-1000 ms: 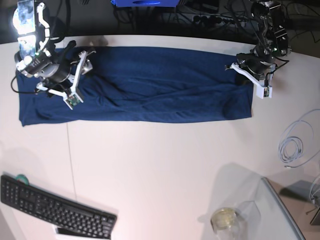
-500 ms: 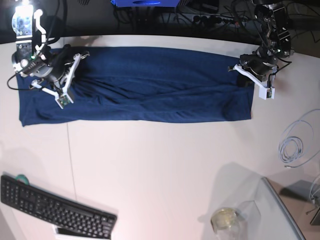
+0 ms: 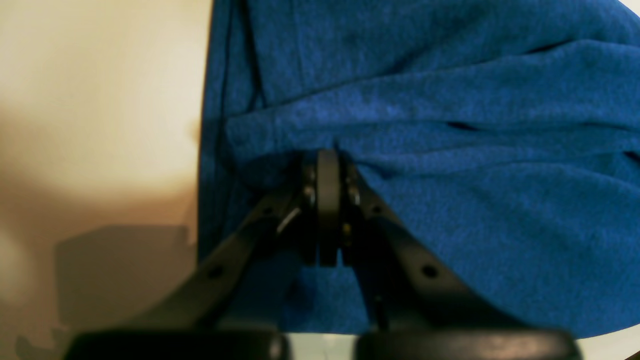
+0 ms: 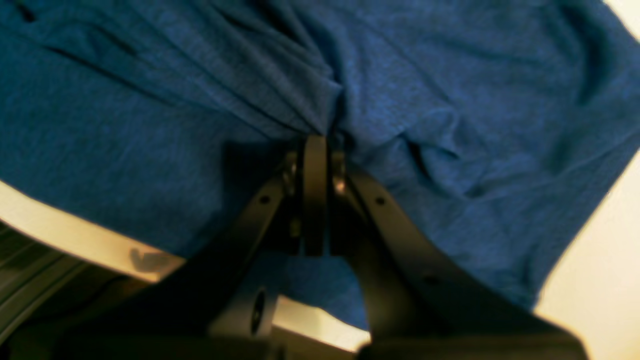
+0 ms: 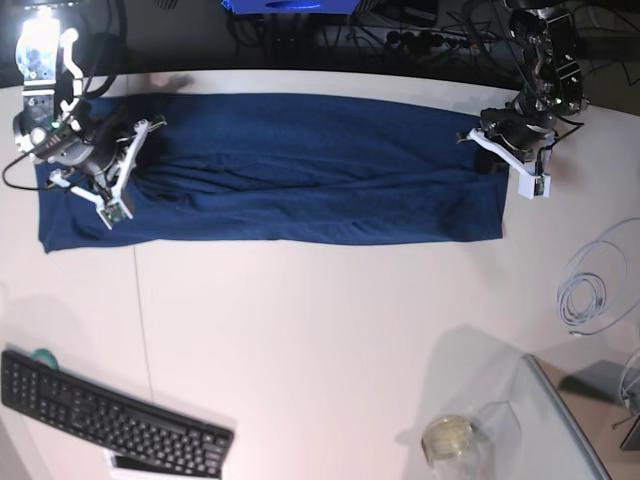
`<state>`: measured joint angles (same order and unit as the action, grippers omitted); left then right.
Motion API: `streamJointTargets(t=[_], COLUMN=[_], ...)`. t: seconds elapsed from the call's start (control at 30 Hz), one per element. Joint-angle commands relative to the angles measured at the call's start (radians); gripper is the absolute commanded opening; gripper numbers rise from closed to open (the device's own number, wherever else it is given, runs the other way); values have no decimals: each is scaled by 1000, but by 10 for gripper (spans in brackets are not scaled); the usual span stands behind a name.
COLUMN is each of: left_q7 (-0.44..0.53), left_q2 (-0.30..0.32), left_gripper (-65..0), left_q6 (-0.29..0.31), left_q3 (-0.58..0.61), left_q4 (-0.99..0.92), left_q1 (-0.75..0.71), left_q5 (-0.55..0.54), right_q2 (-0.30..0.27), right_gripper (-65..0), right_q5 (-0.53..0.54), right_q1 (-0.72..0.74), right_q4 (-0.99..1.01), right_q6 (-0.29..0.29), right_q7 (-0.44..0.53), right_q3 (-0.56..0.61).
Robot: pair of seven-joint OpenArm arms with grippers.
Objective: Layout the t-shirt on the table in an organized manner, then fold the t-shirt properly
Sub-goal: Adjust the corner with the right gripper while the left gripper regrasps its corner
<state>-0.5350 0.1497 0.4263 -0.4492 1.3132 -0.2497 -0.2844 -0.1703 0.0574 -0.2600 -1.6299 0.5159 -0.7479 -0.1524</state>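
The navy t-shirt (image 5: 300, 170) lies as a long wrinkled band across the far part of the white table (image 5: 330, 330). My right gripper (image 5: 128, 165) is over the shirt's left end in the base view. In the right wrist view the right gripper (image 4: 315, 142) is shut on a gathered pinch of the t-shirt (image 4: 175, 100). My left gripper (image 5: 490, 155) is at the shirt's right end. Seen from the left wrist, the left gripper (image 3: 327, 157) is shut on a fold of the t-shirt (image 3: 450, 125) close to its edge, with bare table (image 3: 100, 100) beside it.
A black keyboard (image 5: 110, 425) lies at the front left. A coiled white cable (image 5: 590, 290) sits at the right edge, with a glass jar (image 5: 450, 438) and a grey tray (image 5: 565, 420) at the front right. Dark cables (image 5: 420, 35) run behind the table's far edge.
My right gripper has closed on the shirt's cloth and moved left with it, bunching that end. The left arm has stayed almost still, shut on the right end.
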Motion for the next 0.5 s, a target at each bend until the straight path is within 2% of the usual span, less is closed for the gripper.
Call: streamJointTargets(t=[0.0, 0.13, 0.3, 0.47], left_q7=[-14, -14, -14, -14], left_q2=[9, 9, 9, 9], left_gripper=[-650, -650, -650, -650], left_q6=[-10, -10, -10, -10], left_q3=[-4, -4, -4, -4], left_q4=[7, 7, 13, 15], left_q1=[-3, -3, -3, -3], left_q5=[15, 15, 15, 15], right_q2=[-11, -4, -2, -2], right_gripper=[-650, -650, -647, -647], right_q5=[-32, -152, -152, -152], right_q1=[21, 57, 72, 74], right_q4=[-20, 6, 36, 20], right_q6=[-1, 7, 7, 7], right_q7=[12, 12, 0, -120], right_q3=[-2, 0, 1, -5])
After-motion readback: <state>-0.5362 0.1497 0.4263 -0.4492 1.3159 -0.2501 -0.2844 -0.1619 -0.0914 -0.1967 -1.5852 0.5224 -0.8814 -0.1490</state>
